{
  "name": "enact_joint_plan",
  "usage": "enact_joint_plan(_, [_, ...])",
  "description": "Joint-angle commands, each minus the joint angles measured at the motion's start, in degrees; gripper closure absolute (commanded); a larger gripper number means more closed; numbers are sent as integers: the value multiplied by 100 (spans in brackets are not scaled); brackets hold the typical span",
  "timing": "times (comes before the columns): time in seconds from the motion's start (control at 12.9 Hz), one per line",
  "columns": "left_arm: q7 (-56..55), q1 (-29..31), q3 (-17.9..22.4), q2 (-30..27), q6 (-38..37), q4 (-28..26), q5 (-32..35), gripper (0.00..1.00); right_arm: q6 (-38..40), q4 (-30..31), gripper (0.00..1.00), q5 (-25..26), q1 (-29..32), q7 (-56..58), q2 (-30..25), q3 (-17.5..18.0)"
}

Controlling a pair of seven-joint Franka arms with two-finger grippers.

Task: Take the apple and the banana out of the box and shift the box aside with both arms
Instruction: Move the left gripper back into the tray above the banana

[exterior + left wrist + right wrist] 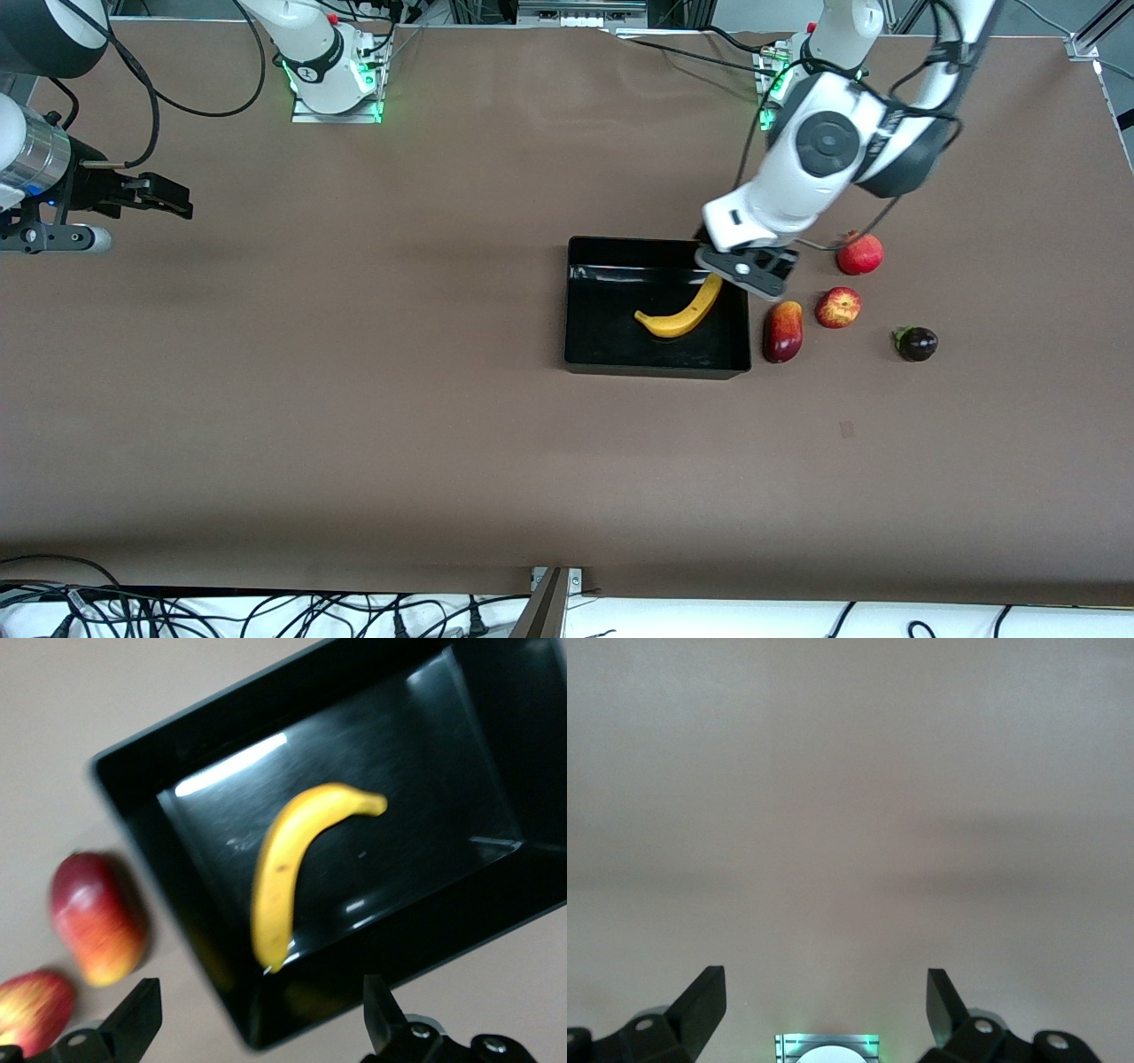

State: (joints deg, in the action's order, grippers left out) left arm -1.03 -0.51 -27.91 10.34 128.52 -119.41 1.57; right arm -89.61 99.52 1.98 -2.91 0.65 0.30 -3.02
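The yellow banana (682, 312) lies inside the black box (602, 330) near the table's middle. My left gripper (751, 273) is open and empty, over the box's corner toward the left arm's end. In the left wrist view the banana (291, 870) lies in the glossy box (425, 753), with my left gripper (261, 1028) over the box's corner. The mottled apple (838, 307) sits on the table beside the box; it also shows in the left wrist view (31, 1010). My right gripper (177, 200) is open and empty and waits at the right arm's end (824, 1010).
A dark-red mango (783, 331) lies next to the box's wall, between box and apple, and shows in the left wrist view (97, 917). A red pomegranate (859, 253) lies farther from the front camera than the apple. A dark purple fruit (917, 343) lies toward the left arm's end.
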Motion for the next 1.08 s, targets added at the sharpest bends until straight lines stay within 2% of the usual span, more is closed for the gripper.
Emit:
enact_joint_plan(0.0, [6,-159,31,748,566,164,543,0,84,-55,0,-57,36,23,-4,12])
enact_joint_plan(0.31, [-11,-563,356,1426,1121,322,748,0,76,-55,0,-57,36,23,-4,12])
enact_joint_plan(0.77, [-12,-634,540,1734,1419,287,977,0,84,-55,0,-57,36,23,5,12])
enact_joint_plan(1.0, [-64,-713,699,1927,1597,269,1390,0,93,-55,0,-57,27,23,5,12])
